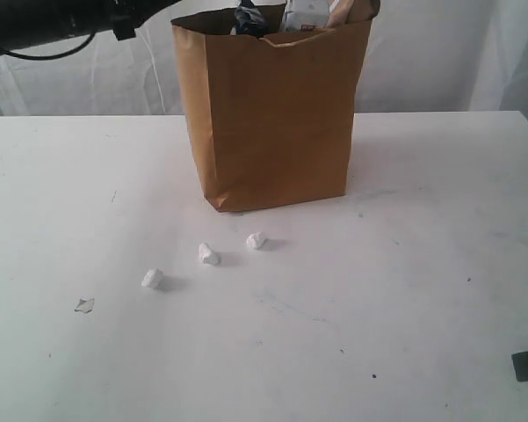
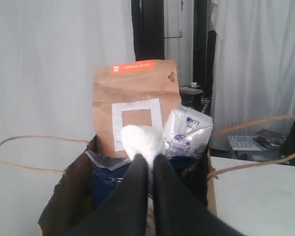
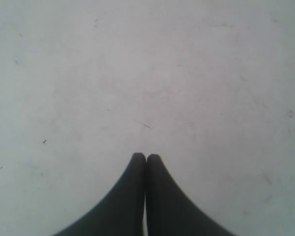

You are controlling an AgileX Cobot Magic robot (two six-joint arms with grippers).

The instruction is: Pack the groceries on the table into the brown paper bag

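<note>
Brown paper bag (image 1: pixel 272 123) stands upright at the far side of the white table (image 1: pixel 404 299), the orange-labelled brown pouch (image 2: pixel 132 93) and a silvery packet (image 2: pixel 189 130) poking from its top. Over the opening the left gripper (image 2: pixel 150 160) is closed, a white lump (image 2: pixel 140 140) at its tips; pinched or not, I cannot tell. Right gripper (image 3: pixel 146 158) is closed and empty above the table. Three white crumbs (image 1: pixel 209 255) lie before the bag.
</note>
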